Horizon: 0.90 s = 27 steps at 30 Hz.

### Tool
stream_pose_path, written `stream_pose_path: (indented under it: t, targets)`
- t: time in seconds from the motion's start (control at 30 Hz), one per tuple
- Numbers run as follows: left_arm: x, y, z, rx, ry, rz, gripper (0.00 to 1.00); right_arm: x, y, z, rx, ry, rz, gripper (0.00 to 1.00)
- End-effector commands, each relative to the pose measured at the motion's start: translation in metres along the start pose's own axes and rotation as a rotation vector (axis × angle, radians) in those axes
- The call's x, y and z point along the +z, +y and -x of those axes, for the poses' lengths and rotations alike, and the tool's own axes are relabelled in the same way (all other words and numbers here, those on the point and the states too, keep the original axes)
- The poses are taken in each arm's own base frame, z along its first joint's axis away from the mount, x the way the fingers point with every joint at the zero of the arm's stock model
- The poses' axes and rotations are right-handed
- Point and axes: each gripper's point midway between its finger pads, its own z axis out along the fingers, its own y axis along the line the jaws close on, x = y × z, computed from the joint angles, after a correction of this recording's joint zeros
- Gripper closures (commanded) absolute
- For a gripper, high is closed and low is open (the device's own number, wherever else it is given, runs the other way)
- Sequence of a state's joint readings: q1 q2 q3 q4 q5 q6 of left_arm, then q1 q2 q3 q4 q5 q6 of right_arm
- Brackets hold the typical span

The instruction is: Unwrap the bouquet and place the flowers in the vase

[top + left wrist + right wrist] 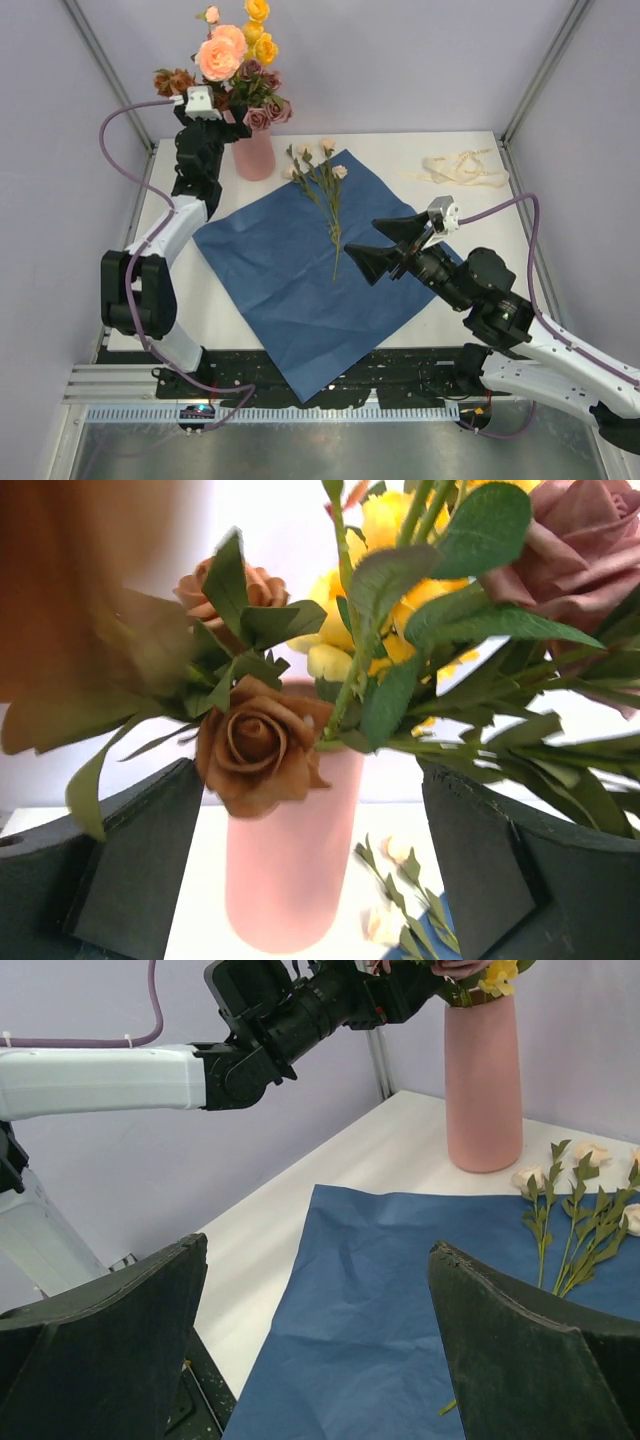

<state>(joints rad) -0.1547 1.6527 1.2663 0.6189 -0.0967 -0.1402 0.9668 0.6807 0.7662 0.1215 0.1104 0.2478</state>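
The bouquet is undone. Its blue paper (300, 280) lies flat on the table and its cream ribbon (462, 168) lies at the back right. Yellow, peach, mauve and rust flowers (232, 50) stand in the salmon-pink vase (254, 158) at the back left. My left gripper (222, 108) is open beside the stems above the vase rim. In the left wrist view the vase (290, 870) and a rust rose (255, 745) show between its spread fingers, which hold nothing. Pale-bloomed green sprigs (325, 190) lie on the paper's far corner. My right gripper (362, 248) hovers open over the paper, empty.
White table (440, 200) inside a walled booth with metal corner posts. The left arm (165, 240) reaches along the left edge. In the right wrist view the sprigs (580, 1230) lie ahead to the right, the vase (483, 1080) behind them.
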Motion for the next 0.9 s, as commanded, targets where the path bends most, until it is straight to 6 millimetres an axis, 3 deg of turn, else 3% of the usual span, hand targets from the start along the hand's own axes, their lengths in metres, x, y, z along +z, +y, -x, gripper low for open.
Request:
stream_pose_path:
  t: [0.0,0.07,0.37,0.63,0.83,0.87]
  targets:
    - [-0.02,-0.007,0.019,-0.032,0.002,-0.053,0.05,-0.001,0.004,0.022,0.072,-0.043,-0.014,0.05]
    - [-0.029,-0.009,0.017,-0.044,0.015,-0.068,0.0,0.003,-0.005,0.012,0.123,-0.02,-0.076,0.04]
    - [-0.086,-0.018,0.004,-0.169,0.067,-0.115,0.0,0.011,-0.028,-0.026,0.248,0.039,-0.213,0.05]
    - [-0.15,-0.039,-0.007,-0.232,0.221,-0.229,0.0,0.025,-0.072,-0.074,0.187,0.143,-0.411,0.05]
    - [-0.199,-0.057,0.003,-0.254,0.372,-0.324,0.0,0.044,-0.112,-0.113,0.085,0.249,-0.513,0.0]
    - [-0.21,-0.06,0.002,-0.261,0.409,-0.34,0.0,0.047,-0.122,-0.116,0.076,0.258,-0.531,0.06]
